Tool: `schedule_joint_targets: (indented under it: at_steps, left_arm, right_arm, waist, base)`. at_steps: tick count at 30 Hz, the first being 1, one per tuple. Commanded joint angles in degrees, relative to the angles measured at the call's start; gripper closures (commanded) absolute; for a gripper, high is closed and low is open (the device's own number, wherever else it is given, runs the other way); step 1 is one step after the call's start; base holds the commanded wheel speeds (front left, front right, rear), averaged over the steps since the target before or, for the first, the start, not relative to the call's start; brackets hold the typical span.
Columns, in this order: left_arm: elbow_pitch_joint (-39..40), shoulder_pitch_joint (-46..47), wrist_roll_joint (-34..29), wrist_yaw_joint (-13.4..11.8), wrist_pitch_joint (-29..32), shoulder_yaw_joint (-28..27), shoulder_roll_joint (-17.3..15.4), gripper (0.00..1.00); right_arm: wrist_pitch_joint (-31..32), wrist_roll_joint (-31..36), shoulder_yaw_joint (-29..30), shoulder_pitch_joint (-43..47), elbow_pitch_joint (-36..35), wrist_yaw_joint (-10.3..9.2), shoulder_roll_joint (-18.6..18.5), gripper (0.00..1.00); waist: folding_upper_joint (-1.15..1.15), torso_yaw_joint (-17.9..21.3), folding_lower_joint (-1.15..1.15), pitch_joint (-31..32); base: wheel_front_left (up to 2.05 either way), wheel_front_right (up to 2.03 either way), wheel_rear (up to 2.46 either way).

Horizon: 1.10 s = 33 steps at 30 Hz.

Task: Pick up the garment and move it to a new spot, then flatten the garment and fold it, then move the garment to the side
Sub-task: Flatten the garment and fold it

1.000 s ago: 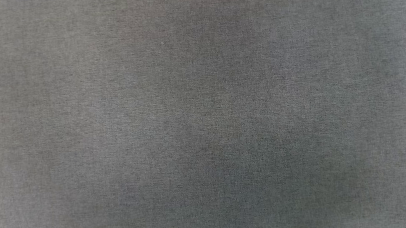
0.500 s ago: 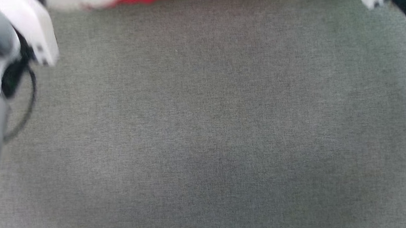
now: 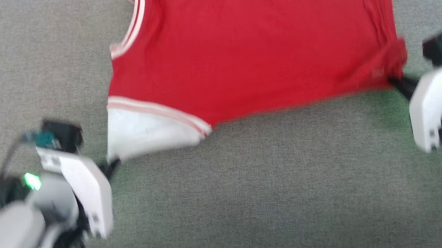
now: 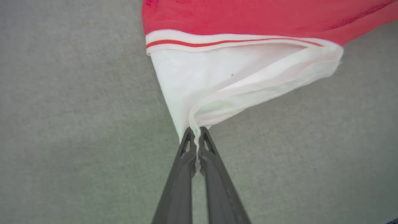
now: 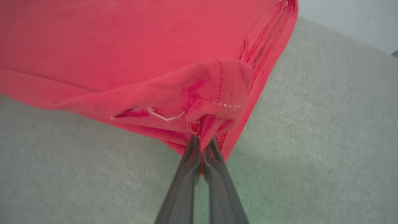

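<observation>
The garment [image 3: 253,44] is a red jersey shirt with a white sleeve [image 3: 144,131] and striped trim, spread plain red side up across the upper middle of the grey surface. My left gripper [image 3: 110,166] at the lower left is shut on the white sleeve's corner [image 4: 199,93]; the left wrist view shows the cloth pinched between the dark fingers [image 4: 214,174]. My right gripper [image 3: 397,81] at the right is shut on a red hem corner [image 5: 211,102], bunched at its fingertips. The garment stretches between both grippers.
A grey fabric-covered surface [image 3: 256,204] lies under everything, with bare room in front of the garment. A pale wall or floor [image 5: 351,21] shows beyond the surface's edge in the right wrist view.
The head camera has swung up: from bare grey surface, to a red strip at the top, to the garment and both grippers now. The arms themselves have also moved down.
</observation>
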<state>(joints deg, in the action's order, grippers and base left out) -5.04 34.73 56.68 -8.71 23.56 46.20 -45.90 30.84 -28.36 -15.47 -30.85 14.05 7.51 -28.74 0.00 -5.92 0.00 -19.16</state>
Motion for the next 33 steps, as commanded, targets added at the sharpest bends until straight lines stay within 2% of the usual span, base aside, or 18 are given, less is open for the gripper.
schedule_joint_targets:
  at_steps: [1, 4, 7, 10, 15, 19, 20, 26, 29, 33]
  left_arm:
    - [2.23, -2.47, 0.82, -1.73, 0.58, 0.06, -0.83, 1.0]
    - [10.9, -8.43, 2.05, -7.02, 2.03, 0.8, -3.51, 1.0]
    - [16.8, -13.55, 2.82, -11.13, 3.17, 1.72, -5.6, 1.0]
    - [20.72, -17.49, 4.05, -13.83, 3.95, 2.79, -6.62, 1.0]
    - [23.57, -21.49, 6.24, -16.53, 5.13, 3.46, -7.9, 1.0]
    - [25.94, -20.3, 5.39, -17.27, 5.05, 2.05, -10.06, 1.0]
    - [27.51, -18.43, 4.5, -17.78, 4.88, 0.44, -11.96, 1.0]
    - [30.46, -11.93, 1.46, -17.26, 5.74, -3.78, -16.88, 1.0]
    - [30.52, -6.63, -0.52, -15.43, 7.35, -5.35, -18.23, 1.0]
    - [26.58, 1.47, -3.05, -10.96, 9.47, -5.94, -16.1, 1.0]
  right_arm:
    - [0.91, -0.28, 0.04, 2.26, -1.86, -0.04, -0.8, 1.0]
    - [4.25, -2.12, 0.18, 8.99, -8.56, -0.04, -3.28, 1.0]
    - [7.35, -4.11, 1.11, 15.61, -14.36, -0.04, -5.51, 1.0]
    - [9.82, -6.1, 2.41, 21.81, -19.34, -0.04, -7.1, 1.0]
    - [11.81, -8.31, 5.51, 29.33, -25.47, -0.03, -7.29, 1.0]
    - [10.79, -9.04, 9.03, 32.14, -28.87, -0.03, -5.62, 1.0]
    - [11.12, -9.16, 10.71, 32.91, -30.41, -0.03, -4.6, 1.0]
    - [11.51, -7.29, 15.11, 30.51, -33.88, -0.04, -1.93, 1.0]
    - [11.7, -5.42, 16.63, 27.35, -33.87, -0.04, -0.56, 1.0]
    - [11.41, -3.38, 16.49, 20.86, -31.51, -0.04, 1.01, 1.0]
  waist:
    - [0.0, 0.0, 0.0, 0.2]
    - [0.0, -0.06, 0.0, 0.37]
    - [0.0, -0.11, 0.0, 0.5]
    - [0.0, -0.05, 0.0, 0.51]
    - [0.0, 0.36, 0.0, 0.31]
    - [0.0, 0.65, 0.0, -0.05]
    - [0.0, 0.88, 0.0, -0.18]
    - [0.0, 1.71, 0.0, -1.07]
    - [0.0, 2.35, 0.0, -1.99]
    - [0.0, 2.95, 0.0, -3.51]
  base:
    - [0.0, 0.0, 0.0]
    - [0.0, 0.0, 0.0]
    - [0.0, 0.0, 0.0]
    - [0.0, 0.0, 0.0]
    - [0.0, 0.0, 0.0]
    - [0.0, 0.0, 0.0]
    - [0.0, 0.0, 0.0]
    - [0.0, 0.0, 0.0]
    - [0.0, 0.0, 0.0]
    - [0.0, 0.0, 0.0]
